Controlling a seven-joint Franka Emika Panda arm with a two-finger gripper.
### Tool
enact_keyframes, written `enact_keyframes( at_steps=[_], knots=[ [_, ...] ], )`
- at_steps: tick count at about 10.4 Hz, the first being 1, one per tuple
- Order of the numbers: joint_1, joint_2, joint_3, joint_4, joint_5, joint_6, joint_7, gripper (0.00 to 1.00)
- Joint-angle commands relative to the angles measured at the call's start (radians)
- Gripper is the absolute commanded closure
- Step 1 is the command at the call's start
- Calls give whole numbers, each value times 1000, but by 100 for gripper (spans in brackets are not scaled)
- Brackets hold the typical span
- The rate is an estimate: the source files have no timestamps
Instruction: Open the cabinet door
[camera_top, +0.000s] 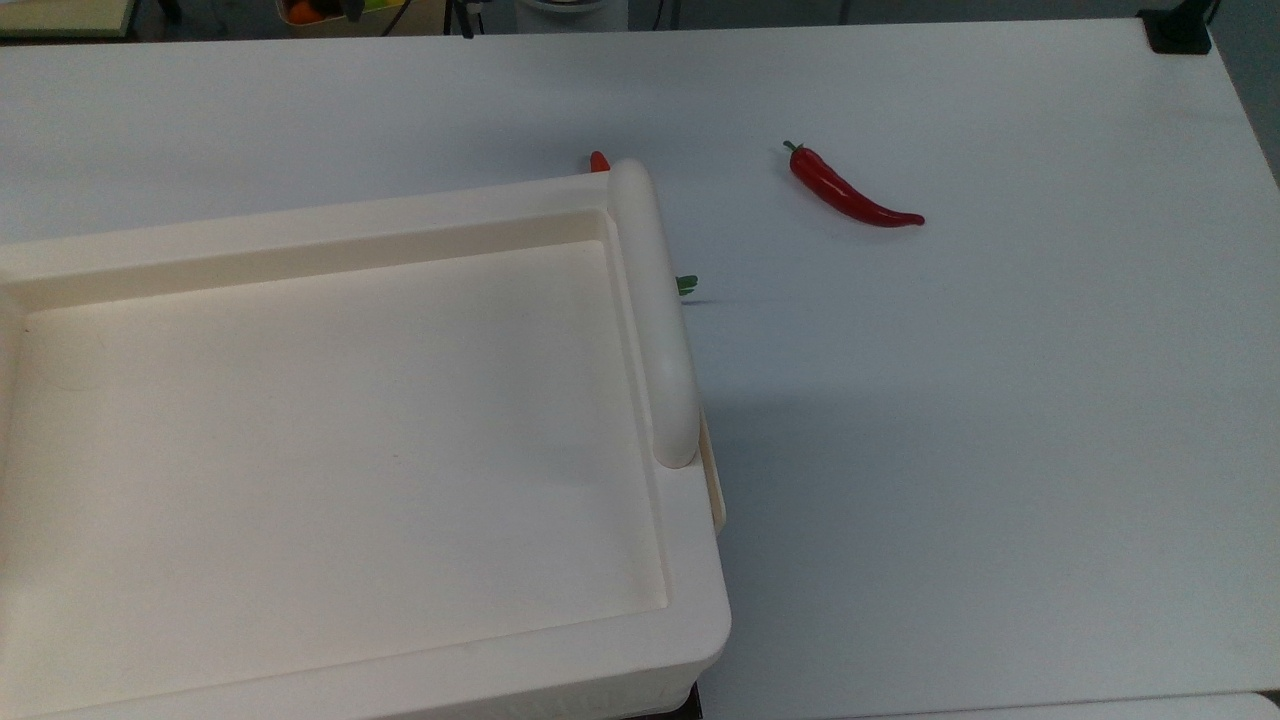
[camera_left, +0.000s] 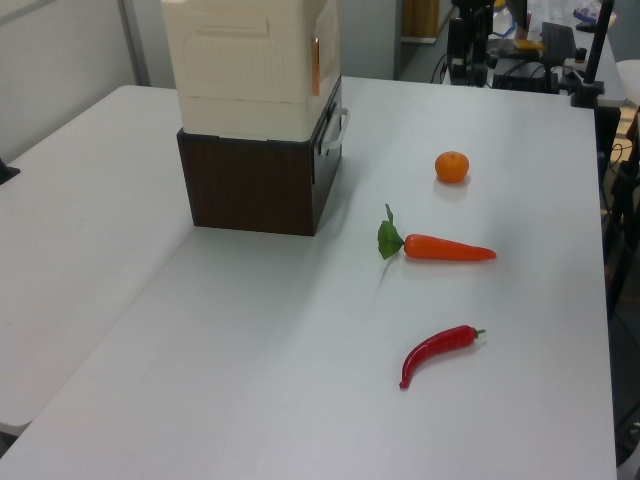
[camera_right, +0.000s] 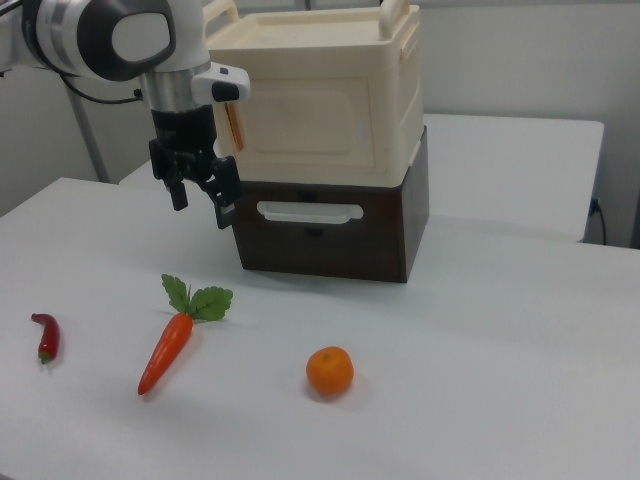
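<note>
Wide matte white counter (camera_left: 250, 360), w/ a second white counter behind it in the right view; grey wall beyond, cables and lab gear along the far edge in the left view.

On the counter: glossy red curved chilli (camera_left: 437, 353), orange plastic carrot w/ green leaves (camera_left: 440, 247), small round orange fruit (camera_right: 330, 371). All three well apart from each other and from the box stack; chilli also plain in the top view (camera_top: 850, 190).

Large cream-white plastic cabinet (camera_right: 315, 100), rounded corners, recessed tray-like top (camera_top: 320, 420), long rounded white bar handle (camera_top: 655, 310) along one edge. Sits on a dark brown box-shaped base (camera_right: 335, 235) w/ a white slot handle.

Cabinet door (camera_right: 300, 105): flat cream-beige panel on the face toward the right view's camera, prob. flush and closed, though seam hard to judge.

Black two-finger tool (camera_right: 198, 192) on the grey-white arm, hanging well out in front of the cabinet at the right view's left, above the counter. Fingers parted, gripping nothing.
</note>
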Motion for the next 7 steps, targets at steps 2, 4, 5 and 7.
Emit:
enact_keyframes(
  at_steps=[2,4,5,7],
  knots=[
    [3,-13,-15,6,48,-20,-28,0],
    [1,-8,-24,23,49,-27,-17,0],
    [7,-11,-33,22,54,-32,-17,0],
    [9,-11,-32,20,54,-37,-14,0]
  ],
)
